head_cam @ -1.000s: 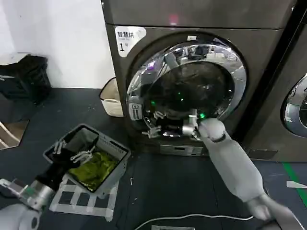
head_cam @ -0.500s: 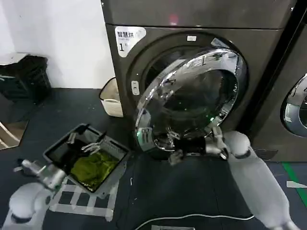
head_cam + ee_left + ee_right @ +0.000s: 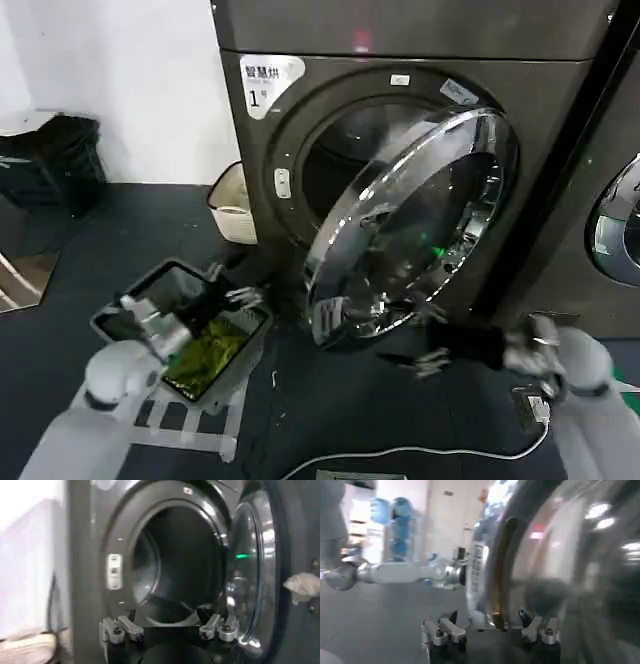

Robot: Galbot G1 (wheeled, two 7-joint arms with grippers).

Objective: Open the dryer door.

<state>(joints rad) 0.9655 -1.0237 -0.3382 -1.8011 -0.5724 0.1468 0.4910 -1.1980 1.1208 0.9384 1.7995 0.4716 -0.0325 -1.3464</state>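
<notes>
From the head view, the dryer door (image 3: 415, 225) of the dark machine with the "1" label (image 3: 268, 80) is swung part way out, and the round drum hole (image 3: 345, 160) shows behind it. The right gripper (image 3: 425, 350) is low down, just under the bottom edge of the door's shiny ring. Its jaws are spread apart and hold nothing. The left gripper (image 3: 225, 290) hangs over a bin (image 3: 130, 315) with a green cloth (image 3: 205, 345) in it on the floor, well away from the door. Its jaws are spread too.

From the left wrist view, the left gripper (image 3: 170, 630) has its jaws wide apart and empty. Straight ahead of the jaws is the dark drum hole, and the door stands out to one side.

From the right wrist view, the right gripper (image 3: 490, 630) has its jaws spread, and the door's shiny edge (image 3: 495, 570) sits right in front, between the two jaws but not pinched. The left arm (image 3: 395, 573) shows farther off.

I think the opening step is partly done. The door may need one more push to swing all the way. The right jaws should press the ring softly so it does not bounce back.
</notes>
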